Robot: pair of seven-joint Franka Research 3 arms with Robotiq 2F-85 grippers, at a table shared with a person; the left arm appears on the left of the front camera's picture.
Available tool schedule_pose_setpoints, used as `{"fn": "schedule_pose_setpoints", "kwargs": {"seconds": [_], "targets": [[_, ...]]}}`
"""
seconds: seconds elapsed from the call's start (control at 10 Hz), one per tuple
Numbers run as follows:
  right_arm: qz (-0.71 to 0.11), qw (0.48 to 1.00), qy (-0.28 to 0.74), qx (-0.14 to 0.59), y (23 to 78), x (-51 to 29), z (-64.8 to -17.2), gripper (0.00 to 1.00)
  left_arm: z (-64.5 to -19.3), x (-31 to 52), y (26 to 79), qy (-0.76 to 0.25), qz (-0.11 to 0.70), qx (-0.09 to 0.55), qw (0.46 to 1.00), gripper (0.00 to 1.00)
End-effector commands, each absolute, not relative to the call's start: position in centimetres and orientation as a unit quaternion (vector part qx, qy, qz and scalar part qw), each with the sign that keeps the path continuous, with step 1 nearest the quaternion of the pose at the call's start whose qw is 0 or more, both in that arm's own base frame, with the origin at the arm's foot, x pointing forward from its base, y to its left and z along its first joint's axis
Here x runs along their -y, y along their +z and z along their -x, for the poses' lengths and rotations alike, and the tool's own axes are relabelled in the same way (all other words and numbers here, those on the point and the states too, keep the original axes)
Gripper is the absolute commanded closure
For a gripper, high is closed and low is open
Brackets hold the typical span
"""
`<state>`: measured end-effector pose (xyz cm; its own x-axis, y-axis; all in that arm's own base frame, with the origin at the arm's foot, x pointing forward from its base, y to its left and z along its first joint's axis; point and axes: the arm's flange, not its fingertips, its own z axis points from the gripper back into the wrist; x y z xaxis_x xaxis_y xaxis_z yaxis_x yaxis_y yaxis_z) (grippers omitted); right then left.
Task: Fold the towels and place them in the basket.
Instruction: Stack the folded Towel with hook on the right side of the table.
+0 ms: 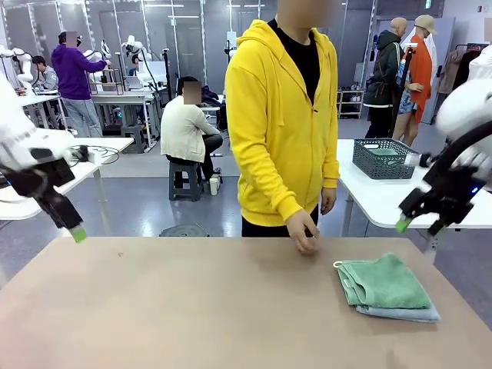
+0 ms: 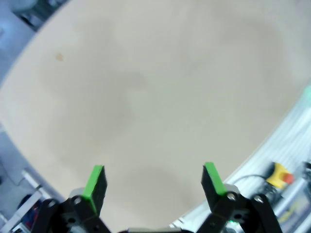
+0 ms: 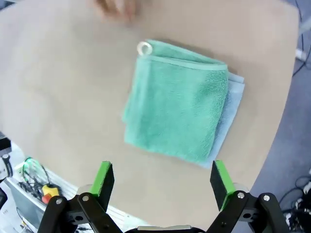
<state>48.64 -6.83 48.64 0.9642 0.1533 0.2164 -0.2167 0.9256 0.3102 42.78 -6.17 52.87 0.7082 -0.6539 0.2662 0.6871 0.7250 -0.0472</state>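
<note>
Sea-green towel (image 3: 175,99) atop grey-blue towel (image 3: 232,104)

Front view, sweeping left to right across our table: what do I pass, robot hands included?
Left hand → person's hand → sea-green towel stacked on the grey-blue towel → right hand.

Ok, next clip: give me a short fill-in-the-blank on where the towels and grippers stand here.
1. The sea-green towel lies folded on top of the ____ towel.
2. Both towels rest on the ____, not in a basket.
3. The right gripper hangs above the towels with its jaws ____.
4. The left gripper holds ____.

Missing words: grey-blue; table; open; nothing
</note>
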Motion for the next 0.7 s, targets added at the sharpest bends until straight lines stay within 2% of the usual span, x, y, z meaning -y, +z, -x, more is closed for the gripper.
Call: {"fn": "schedule_pose_setpoints", "kwargs": {"seconds": [0.0, 0.3, 0.6], "targets": [[-0.210, 0.965, 0.112, 0.112, 51.4, 9.5, -46.0, 0.00, -42.9, 1.8, 57.6, -0.354, 0.187, 0.107, 0.910, 0.02], [-0.315, 0.937, 0.099, 0.115, 54.1, 16.1, -41.9, 0.00, -40.4, -9.2, 60.9, -0.288, 0.358, 0.154, 0.875, 0.02], [-0.438, 0.885, 0.107, 0.116, 53.4, 21.0, -37.6, 0.00, -36.4, -21.2, 59.1, -0.202, 0.539, 0.192, 0.795, 0.02]]}}
